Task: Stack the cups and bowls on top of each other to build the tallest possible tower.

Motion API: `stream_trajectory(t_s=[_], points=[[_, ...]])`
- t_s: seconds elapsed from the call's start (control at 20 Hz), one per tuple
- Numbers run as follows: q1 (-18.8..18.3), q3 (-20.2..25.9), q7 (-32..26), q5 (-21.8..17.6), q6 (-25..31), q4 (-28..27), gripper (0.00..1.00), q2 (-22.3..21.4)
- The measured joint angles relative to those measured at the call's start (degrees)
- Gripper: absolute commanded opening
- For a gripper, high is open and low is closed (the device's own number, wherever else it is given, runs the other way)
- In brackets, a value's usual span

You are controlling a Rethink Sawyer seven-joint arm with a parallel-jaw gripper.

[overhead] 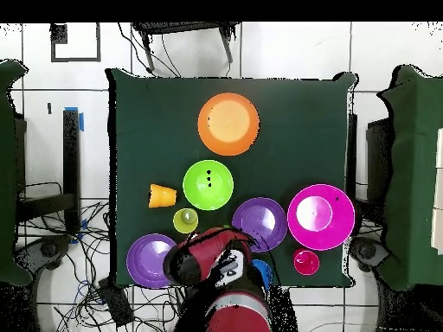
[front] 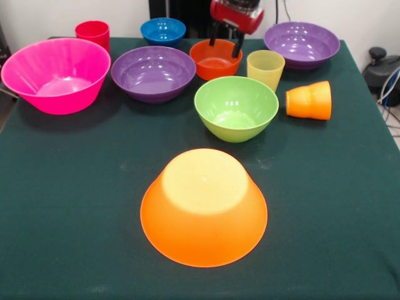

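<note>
Green cloth covers the table [front: 62, 206] where seven bowls and three cups sit unstacked. From the front, the gripper [front: 225, 44] hangs over the small orange-red bowl [front: 214, 60], its two dark fingers [front: 213, 35] parted with nothing between them; overhead, the red arm [overhead: 212, 259] hides that bowl entirely. The count: one big pink bowl [front: 56, 74], one big orange bowl [front: 204, 209] upside down at the near edge, two purple bowls [front: 154, 72] [front: 302, 44], one green bowl [front: 236, 107], one blue bowl [front: 162, 30]. The red cup [front: 92, 31] and pale yellow cup [front: 265, 68] stand upright; the orange cup [front: 309, 100] lies on its side.
</note>
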Motion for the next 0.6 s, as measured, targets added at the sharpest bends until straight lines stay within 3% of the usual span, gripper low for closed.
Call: stream_trajectory(t_s=[0.05, 0.25, 0.6], points=[[1.15, -1.43, 0.0, 0.01, -2.63, -1.12, 1.0, 3.23], [3.17, -3.2, 0.02, 0.05, -7.34, -2.7, 1.0, 8.64], [3.92, -4.63, 0.0, 0.1, -9.96, -2.65, 1.0, 9.08]])
